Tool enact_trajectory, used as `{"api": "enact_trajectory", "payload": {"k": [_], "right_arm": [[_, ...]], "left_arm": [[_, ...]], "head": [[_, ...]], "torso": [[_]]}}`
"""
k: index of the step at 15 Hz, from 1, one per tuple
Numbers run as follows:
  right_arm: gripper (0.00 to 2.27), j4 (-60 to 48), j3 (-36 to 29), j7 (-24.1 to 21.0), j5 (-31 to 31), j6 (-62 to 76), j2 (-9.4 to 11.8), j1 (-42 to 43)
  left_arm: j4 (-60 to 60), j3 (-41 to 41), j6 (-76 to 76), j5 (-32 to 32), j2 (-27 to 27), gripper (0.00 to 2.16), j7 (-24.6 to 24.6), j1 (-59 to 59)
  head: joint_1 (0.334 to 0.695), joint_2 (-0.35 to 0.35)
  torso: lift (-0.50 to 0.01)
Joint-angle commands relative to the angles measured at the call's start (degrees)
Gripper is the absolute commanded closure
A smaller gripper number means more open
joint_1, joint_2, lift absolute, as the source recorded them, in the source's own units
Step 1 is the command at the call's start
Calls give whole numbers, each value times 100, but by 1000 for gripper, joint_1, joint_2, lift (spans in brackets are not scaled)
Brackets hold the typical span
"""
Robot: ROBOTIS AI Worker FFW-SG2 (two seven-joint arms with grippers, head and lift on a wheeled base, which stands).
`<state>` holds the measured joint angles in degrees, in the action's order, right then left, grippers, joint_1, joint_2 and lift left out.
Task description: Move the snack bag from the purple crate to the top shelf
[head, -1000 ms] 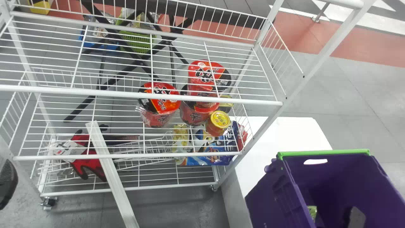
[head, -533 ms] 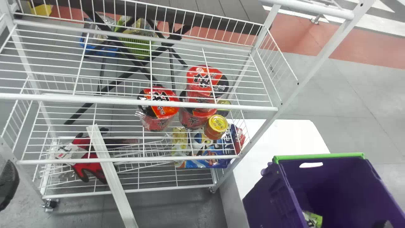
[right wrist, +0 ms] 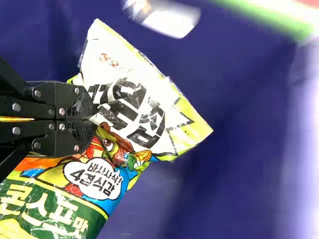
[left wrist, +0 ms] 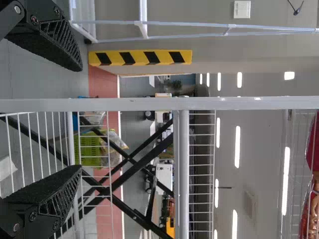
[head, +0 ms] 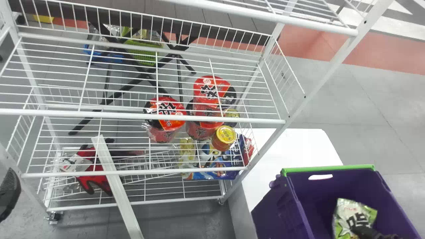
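Note:
In the head view my right gripper (head: 360, 229) is inside the purple crate (head: 272, 209) at the lower right, holding the green and white snack bag (head: 353, 212). The right wrist view has my right gripper (right wrist: 94, 118) shut on the side edge of the snack bag (right wrist: 144, 117) near its top, pinching its film, with the crate's purple wall (right wrist: 239, 99) behind. My left gripper (head: 9, 194) stays at the head view's left edge, in front of the rack. In the left wrist view this left gripper (left wrist: 79, 119) has its fingers wide apart. Part of the top shelf (head: 262, 15) crosses the head view's upper right.
A white wire rack (head: 142, 116) stands ahead, with red noodle packs (head: 212, 91), a yellow-lidded jar (head: 224, 137), a blue bag (head: 215, 162) and red gloves (head: 89, 171) on its lower levels. Its white post (head: 308, 96) rises between shelves and crate, beside a white table (head: 292, 146).
The snack bag has risen into fuller view inside the crate, with my right gripper on it. The head view has shifted, so more of the top shelf shows. My left gripper remains at the left edge.

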<state>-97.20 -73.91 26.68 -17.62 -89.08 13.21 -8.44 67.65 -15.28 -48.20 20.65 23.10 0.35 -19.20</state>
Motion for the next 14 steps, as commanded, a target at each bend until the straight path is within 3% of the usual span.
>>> {"api": "enact_trajectory", "payload": {"k": [1, 5, 8, 14], "right_arm": [[1659, -467, -70, 4, -172, -100, -152, 0], [1663, -765, -62, 4, -321, -100, -310, 0], [1663, -1073, -193, 65, -787, -100, -477, -53], [1659, -1653, -202, 92, -937, -100, -740, -193]], "left_arm": [[12, -19, -1, 0, -7, 130, 9, 4], [29, -19, -1, 0, 2, 130, 26, -5], [29, -19, -1, 0, 2, 130, 26, -5], [38, -19, -36, 0, -7, 130, 26, -32]], "head": [[695, -350], [695, -350], [695, -350], [695, -350]], "torso": [[-381], [-366], [-353], [-330]]}}
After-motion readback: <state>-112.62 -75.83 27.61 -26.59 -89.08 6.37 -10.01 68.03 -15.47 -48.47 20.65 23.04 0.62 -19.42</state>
